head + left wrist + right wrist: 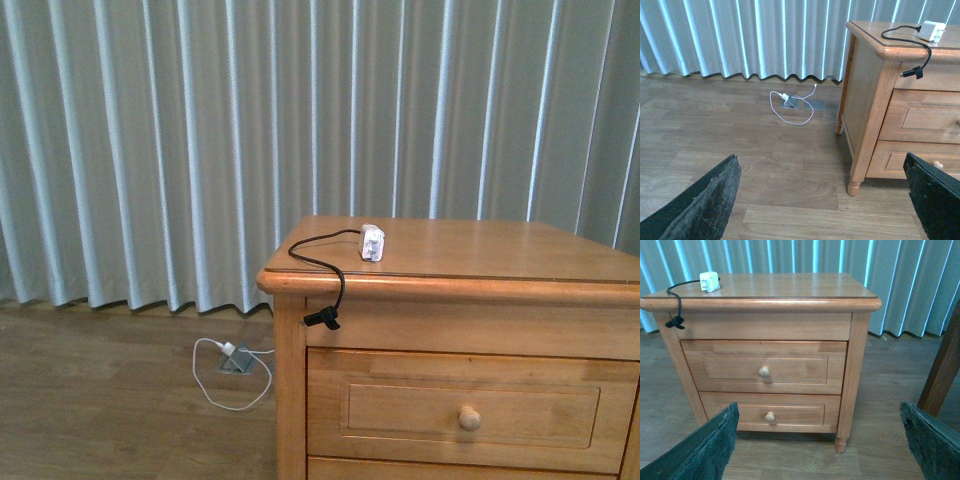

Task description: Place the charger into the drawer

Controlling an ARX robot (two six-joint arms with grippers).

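- Right gripper (818, 410) fingers spread wide, empty; left gripper (821, 165) likewise.
- Drawer (730, 367) shut, well beyond the right fingers; charger (709, 281) lies above it on the nightstand (790, 287), far from both.
- Likely first step: pinch the knob (764, 371), pull.

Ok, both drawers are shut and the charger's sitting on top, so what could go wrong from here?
1. The charger sits near the front edge of the nightstand, its cable hanging over; snagging the cable could drag it to the floor.
2. The plug dangles just above the top drawer, so it may catch when the drawer opens or get pinched on closing.
3. The knob is small and round; a grip could slip.
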